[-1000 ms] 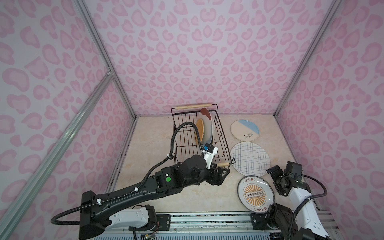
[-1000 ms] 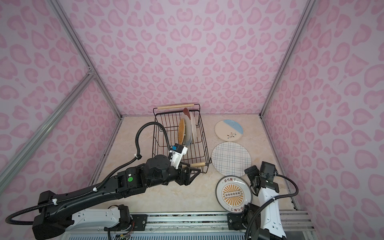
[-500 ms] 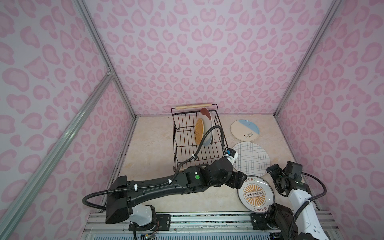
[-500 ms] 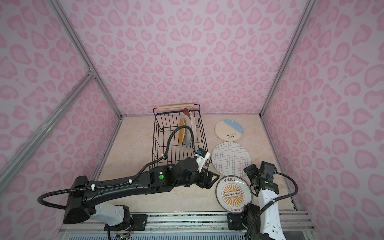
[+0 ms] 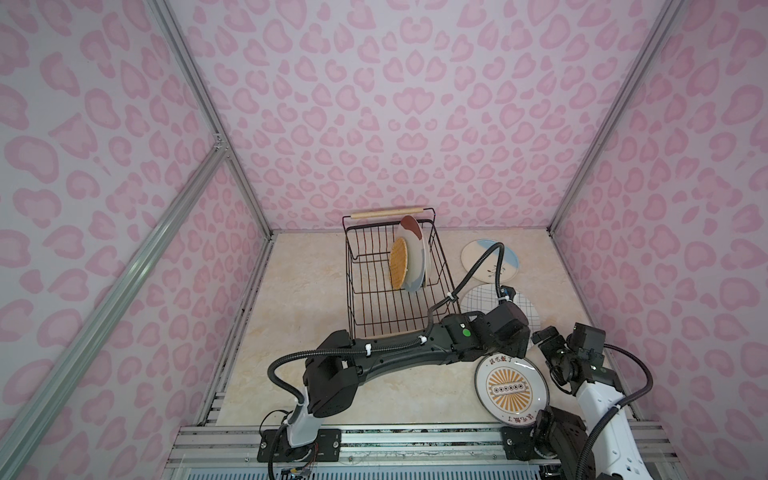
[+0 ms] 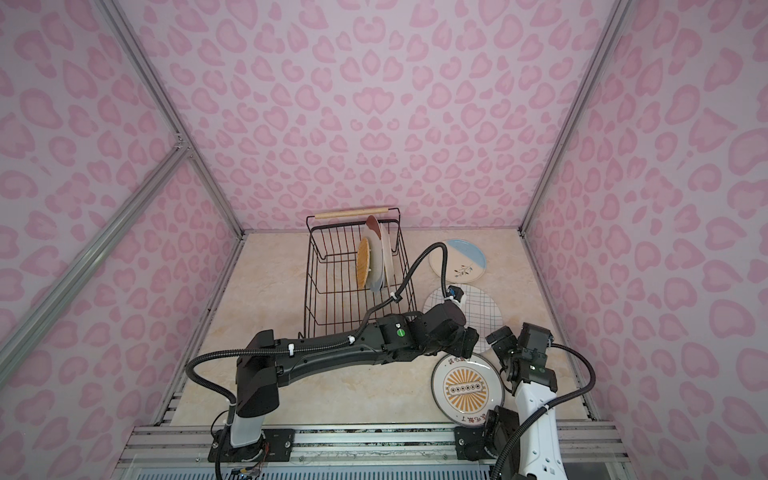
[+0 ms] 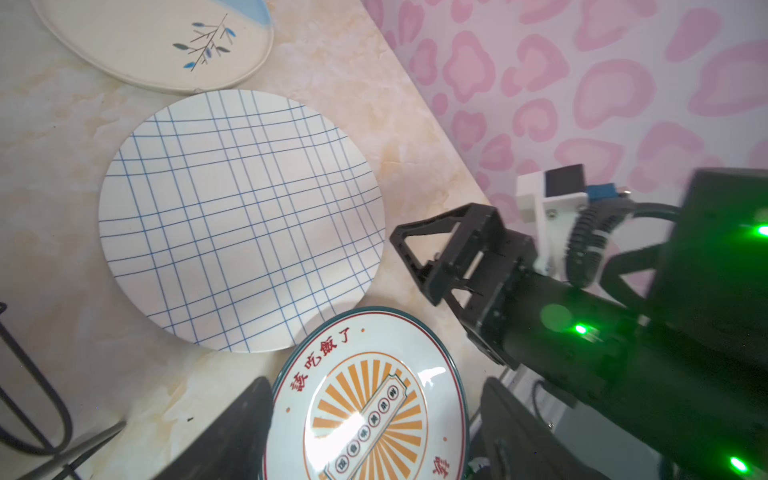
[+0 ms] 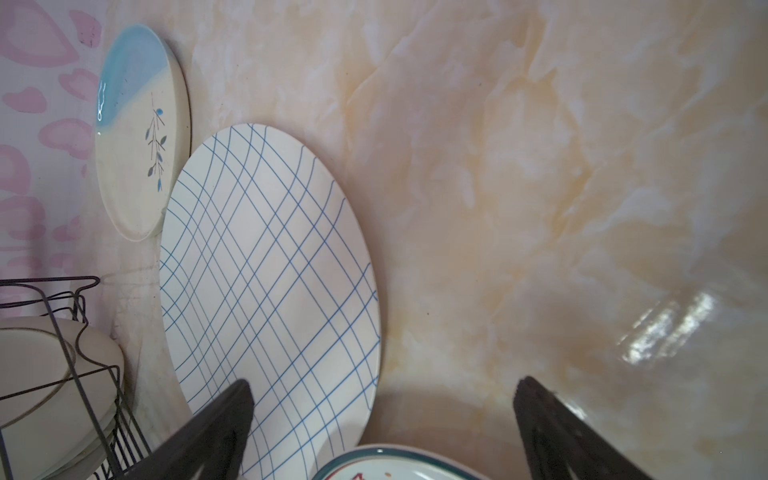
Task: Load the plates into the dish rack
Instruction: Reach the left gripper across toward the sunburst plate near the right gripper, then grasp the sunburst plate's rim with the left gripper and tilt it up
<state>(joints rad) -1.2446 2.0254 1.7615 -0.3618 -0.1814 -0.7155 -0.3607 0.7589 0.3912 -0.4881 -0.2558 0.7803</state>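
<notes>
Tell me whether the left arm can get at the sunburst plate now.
Probably yes: the left gripper hangs open over the rim of the sunburst plate, with nothing on it; the right gripper sits beside, apart.

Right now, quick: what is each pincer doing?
Left pincer: open, holding nothing, poised over the rim of the round orange sunburst plate.
Right pincer: open, holding nothing.

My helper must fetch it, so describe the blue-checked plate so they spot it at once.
Right of the black wire dish rack in both top views, three plates lie flat in a row. Take the middle plate, between the sprig plate behind and the sunburst plate in front. It alone is white with thin blue grid lines.
</notes>
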